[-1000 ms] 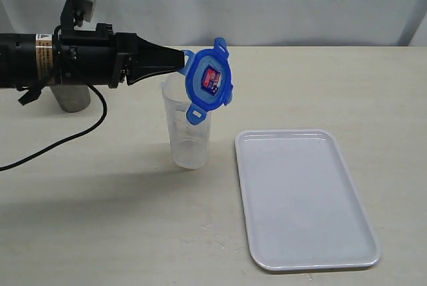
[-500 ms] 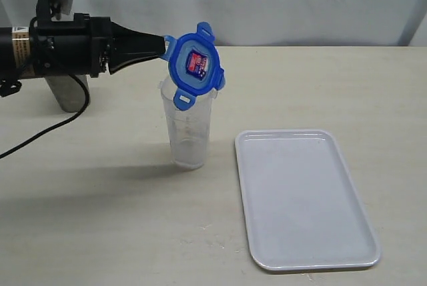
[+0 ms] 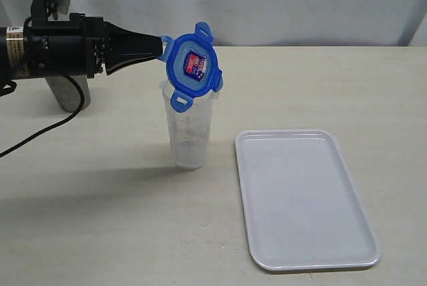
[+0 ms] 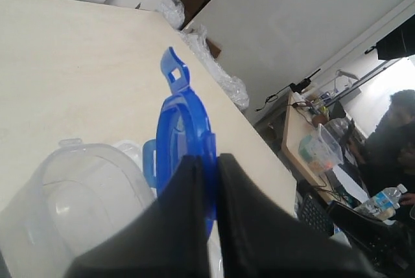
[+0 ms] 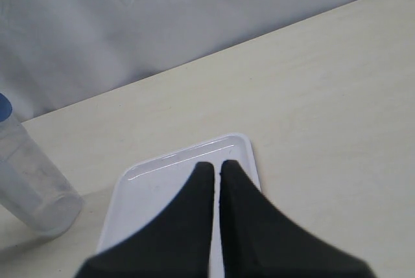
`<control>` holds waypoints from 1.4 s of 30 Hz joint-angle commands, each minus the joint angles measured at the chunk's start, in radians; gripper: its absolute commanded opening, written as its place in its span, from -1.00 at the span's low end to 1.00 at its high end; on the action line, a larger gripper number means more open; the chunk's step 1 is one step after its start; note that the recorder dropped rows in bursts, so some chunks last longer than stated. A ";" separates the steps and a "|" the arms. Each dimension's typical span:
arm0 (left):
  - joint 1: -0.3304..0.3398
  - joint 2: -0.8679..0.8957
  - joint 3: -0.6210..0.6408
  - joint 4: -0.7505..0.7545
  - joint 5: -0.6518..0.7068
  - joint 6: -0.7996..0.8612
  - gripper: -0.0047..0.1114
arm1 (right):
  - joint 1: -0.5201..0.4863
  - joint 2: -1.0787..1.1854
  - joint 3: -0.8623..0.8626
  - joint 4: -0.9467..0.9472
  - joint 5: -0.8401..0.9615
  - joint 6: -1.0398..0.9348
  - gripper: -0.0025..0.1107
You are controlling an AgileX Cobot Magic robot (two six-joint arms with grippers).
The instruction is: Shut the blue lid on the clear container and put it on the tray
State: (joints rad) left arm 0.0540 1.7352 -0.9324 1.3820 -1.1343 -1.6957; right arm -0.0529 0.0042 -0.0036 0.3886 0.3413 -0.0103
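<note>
The lid was not yet on. The left gripper (image 3: 163, 45) was clamped on the edge of the lid (image 3: 192, 66), holding it almost on edge just over the mouth of the container (image 3: 189, 133), unseated. The container stood on the table (image 3: 100, 219) just beside the tray (image 3: 303, 199), which held nothing. The right gripper (image 5: 211, 166), jaws together and empty, hung over the tray. Levelling the lid, pressing it down, latching it and moving the container all appeared left to do.
</note>
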 commanded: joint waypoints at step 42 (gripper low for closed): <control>-0.111 0.000 0.001 -0.042 -0.087 -0.014 -0.92 | -0.003 -0.004 0.004 -0.112 0.002 -0.030 -0.89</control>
State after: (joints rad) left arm -0.0567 1.7352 -0.9324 1.3579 -1.2040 -1.7014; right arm -0.0529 0.0042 -0.0036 0.2876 0.3413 -0.0335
